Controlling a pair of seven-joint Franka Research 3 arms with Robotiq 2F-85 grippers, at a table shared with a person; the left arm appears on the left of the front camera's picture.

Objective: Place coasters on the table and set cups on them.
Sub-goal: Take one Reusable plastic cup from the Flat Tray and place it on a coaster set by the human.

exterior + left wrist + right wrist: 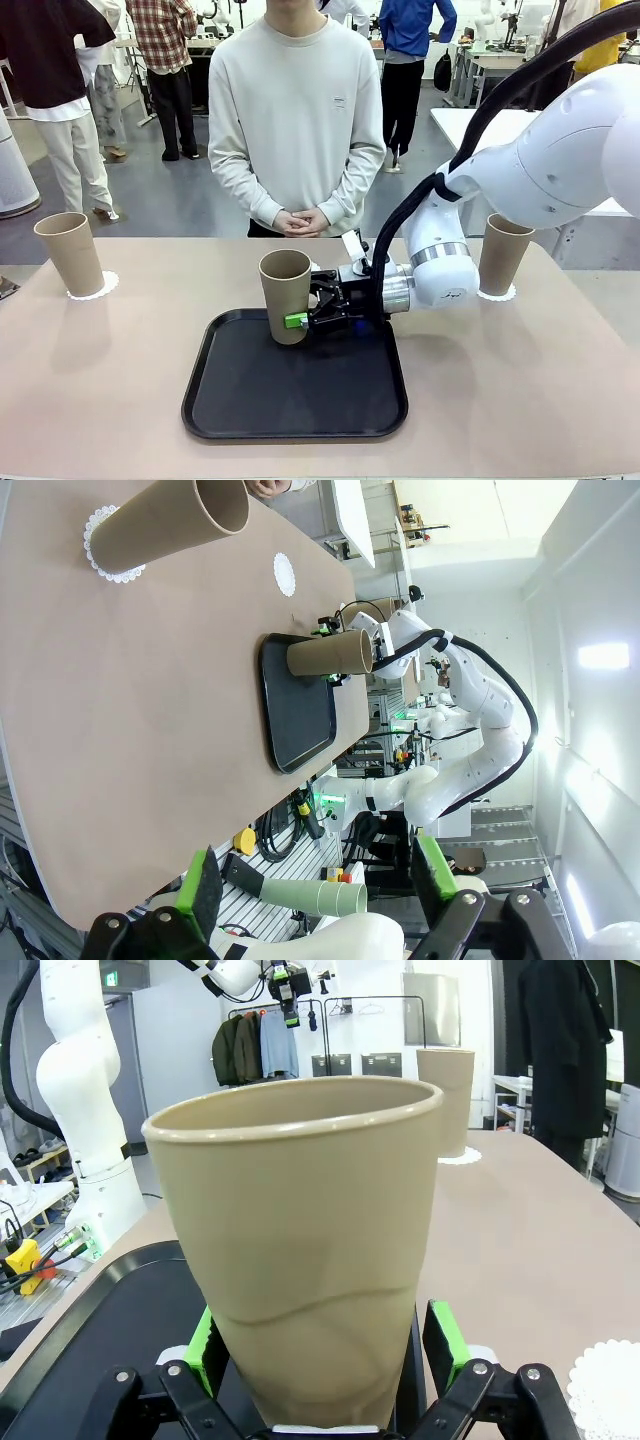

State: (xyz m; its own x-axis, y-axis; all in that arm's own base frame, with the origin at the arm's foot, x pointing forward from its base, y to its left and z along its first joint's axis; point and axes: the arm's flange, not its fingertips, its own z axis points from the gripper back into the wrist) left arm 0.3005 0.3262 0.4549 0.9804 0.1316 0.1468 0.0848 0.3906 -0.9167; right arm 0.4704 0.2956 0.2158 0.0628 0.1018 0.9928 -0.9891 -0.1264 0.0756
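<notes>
A tan cup point(285, 295) stands at the back of the black tray point(295, 400). My right gripper point(303, 320) is shut on its lower part, and its green pads point(443, 1340) press the cup point(310, 1250) from both sides. Two more cups stand on white coasters on the table point(120, 380). One cup point(70, 253) is at the far left on its coaster point(100, 286), the other cup point(503, 253) at the far right on its coaster point(497, 294). A bare coaster point(286, 574) lies beyond the tray. My left gripper point(315, 878) hangs open over the table's left end, holding nothing.
A person point(297, 120) stands at the far edge behind the tray with hands clasped point(300, 221). The bare coaster point(605, 1385) lies just right of the held cup. Wide tabletop lies free on both sides of the tray.
</notes>
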